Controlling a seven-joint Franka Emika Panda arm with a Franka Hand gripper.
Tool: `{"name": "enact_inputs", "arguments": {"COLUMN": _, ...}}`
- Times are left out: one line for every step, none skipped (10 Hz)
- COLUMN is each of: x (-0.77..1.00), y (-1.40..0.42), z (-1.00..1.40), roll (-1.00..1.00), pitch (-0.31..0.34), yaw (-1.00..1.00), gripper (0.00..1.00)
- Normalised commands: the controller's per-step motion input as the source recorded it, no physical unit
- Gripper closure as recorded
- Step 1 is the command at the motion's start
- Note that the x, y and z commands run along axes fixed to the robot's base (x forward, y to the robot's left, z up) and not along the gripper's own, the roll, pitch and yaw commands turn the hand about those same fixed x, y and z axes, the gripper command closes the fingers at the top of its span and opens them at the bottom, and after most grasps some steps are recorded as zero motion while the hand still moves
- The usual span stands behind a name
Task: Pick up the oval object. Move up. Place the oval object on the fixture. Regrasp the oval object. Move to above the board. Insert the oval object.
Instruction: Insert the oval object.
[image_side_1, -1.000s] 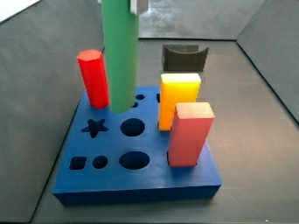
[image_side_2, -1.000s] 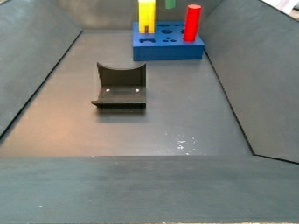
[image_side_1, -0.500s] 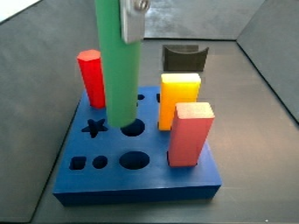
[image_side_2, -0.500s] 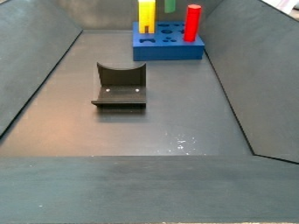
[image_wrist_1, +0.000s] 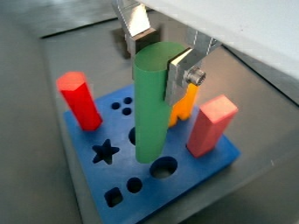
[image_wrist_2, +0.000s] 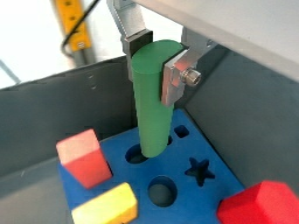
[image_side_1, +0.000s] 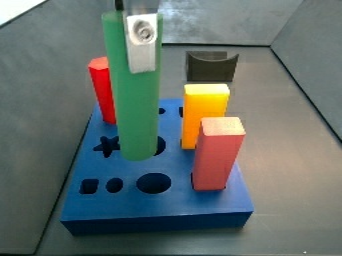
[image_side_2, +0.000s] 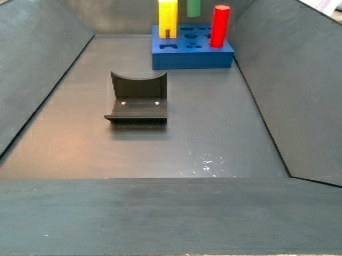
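Oval peg (image_wrist_2: 152, 101) is upright in my hand (image_wrist_2: 152, 63), which sits right over the board (image_side_1: 154, 205), plates pinched on the peg's top end. Its bottom tip still hangs in the air above the board; in a wrist view the tip overlaps a hole rim, but it hasn't gone in yet. Gripping it high up makes sense to me: the whole shaft stays free to slide down without the fingers (image_wrist_2: 179, 72) hitting the neighbours.

And the neighbours are close. Red peg (image_side_1: 102, 88) stands just beside it on one side, yellow block (image_side_1: 205, 108) and pink block (image_side_1: 219, 152) on the other, so there isn't much room to come in at an angle. Straight vertical is the only sane way.

Fixture (image_side_2: 136, 97) is sitting empty on the floor, well apart from the board, so I'd say the regrasp step is behind us and we're on the insert. In that same side view I only see a sliver of green behind the yellow block, so it's no help here.

My worry: if the oval isn't lined up with the hole's long axis, it'll jam on the rim instead of dropping. I'd go down slow and only let go once it's seated.
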Motion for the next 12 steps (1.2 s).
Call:
{"name": "enact_inputs", "arguments": {"x": 0.0, "y": -0.1, "z": -0.16, "roll": -0.02, "pitch": -0.044, "yaw": -1.0, "gripper": 1.0}}
{"name": "enact_inputs", "arguments": {"x": 0.0, "y": -0.1, "z": -0.17, "roll": -0.02, "pitch": -0.047, "yaw": -1.0, "gripper": 1.0}}
{"name": "enact_inputs", "arguments": {"x": 0.01, "y": -0.1, "z": -0.19, "roll": -0.01, "pitch": -0.061, "yaw": -1.0, "gripper": 1.0}}
{"name": "enact_inputs", "arguments": {"x": 0.09, "y": -0.21, "z": -0.21, "roll": -0.04, "pitch": -0.16, "yaw": -0.82, "gripper": 1.0}}
{"name": "enact_inputs", "arguments": {"x": 0.0, "y": -0.01, "z": 0.0, "roll": 0.02, "pitch": 0.0, "yaw": 0.0, "gripper": 1.0}}
{"name": "enact_inputs", "arguments": {"x": 0.13, "y": -0.02, "z": -0.15, "roll": 0.0, "pitch": 0.0, "yaw": 0.0, "gripper": 1.0}}
{"name": "enact_inputs", "arguments": {"x": 0.55, "y": -0.03, "z": -0.31, "roll": 0.0, "pitch": 0.0, "yaw": 0.04, "gripper": 1.0}}
{"name": "enact_inputs", "arguments": {"x": 0.45, "y": -0.1, "z": -0.39, "roll": 0.05, "pitch": 0.0, "yaw": 0.0, "gripper": 1.0}}
{"name": "enact_inputs", "arguments": {"x": 0.29, "y": 0.0, "z": -0.27, "roll": 0.03, "pitch": 0.026, "yaw": 0.02, "gripper": 1.0}}
{"name": "enact_inputs", "arguments": {"x": 0.0, "y": 0.0, "z": -0.05, "roll": 0.0, "pitch": 0.001, "yaw": 0.0, "gripper": 1.0}}
{"name": "enact_inputs", "arguments": {"x": 0.0, "y": 0.0, "z": -0.43, "roll": 0.09, "pitch": 0.089, "yaw": 0.05, "gripper": 1.0}}
{"name": "enact_inputs", "arguments": {"x": -0.11, "y": 0.0, "z": -0.61, "roll": 0.1, "pitch": 0.043, "yaw": 0.05, "gripper": 1.0}}
